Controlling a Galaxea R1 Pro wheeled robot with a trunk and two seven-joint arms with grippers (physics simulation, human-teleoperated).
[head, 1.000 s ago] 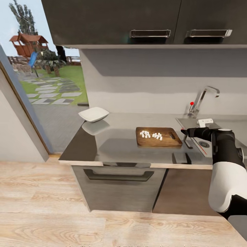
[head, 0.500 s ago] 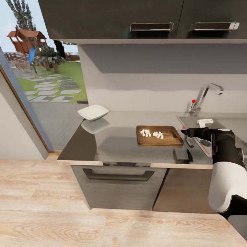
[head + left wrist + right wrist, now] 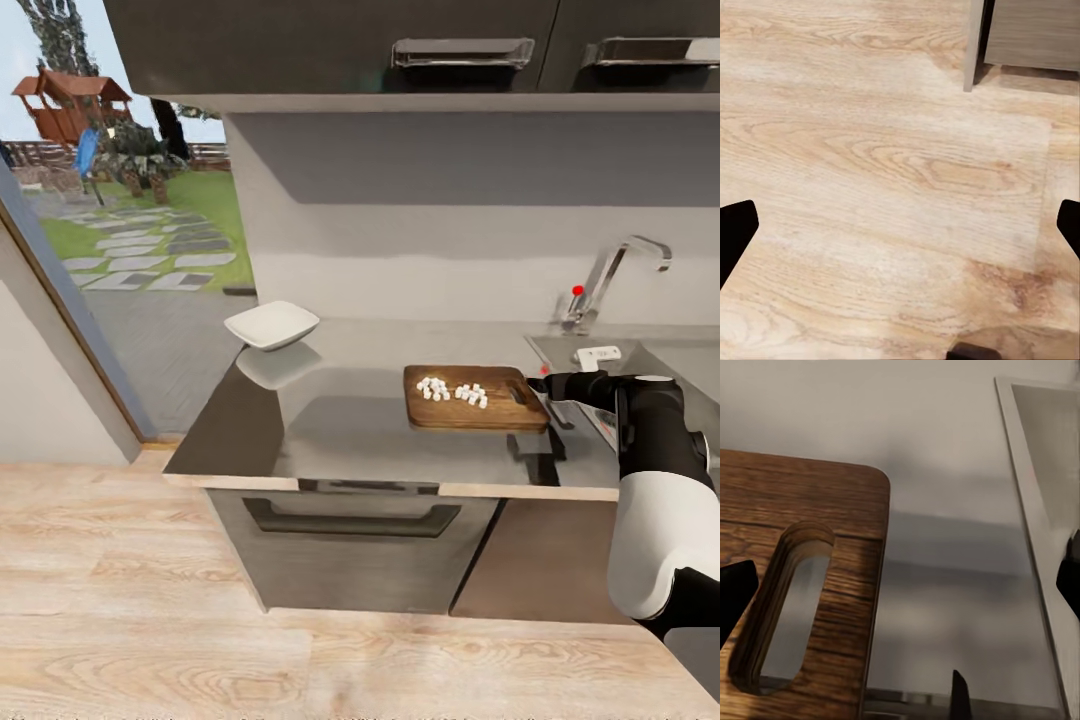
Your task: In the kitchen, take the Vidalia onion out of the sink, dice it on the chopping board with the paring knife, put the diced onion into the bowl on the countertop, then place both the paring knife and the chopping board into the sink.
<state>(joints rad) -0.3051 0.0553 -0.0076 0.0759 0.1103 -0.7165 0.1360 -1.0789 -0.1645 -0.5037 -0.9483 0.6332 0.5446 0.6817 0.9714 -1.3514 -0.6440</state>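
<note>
Dicing looks done: on the grey surface (image 3: 330, 430), the chopping board (image 3: 470, 405) carries the diced onion (image 3: 452, 391), well apart from the empty bowl (image 3: 272, 325). The right pincer (image 3: 546, 381) hovers at the board's handle end with fingers apart; the left pincer (image 3: 900, 225) gapes over the floor. Still to do: cubes into the bowl, knife and board into the sink (image 3: 640, 355).

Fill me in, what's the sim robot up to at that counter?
It's mid onion job. The diced onion lies in small white cubes on the chopping board, not yet moved to the bowl at the countertop's far left end. The right gripper hangs at the board's sink-side edge, by its handle slot, fingers spread, holding nothing. The left gripper is open, pointing at the wooden floor.
</note>
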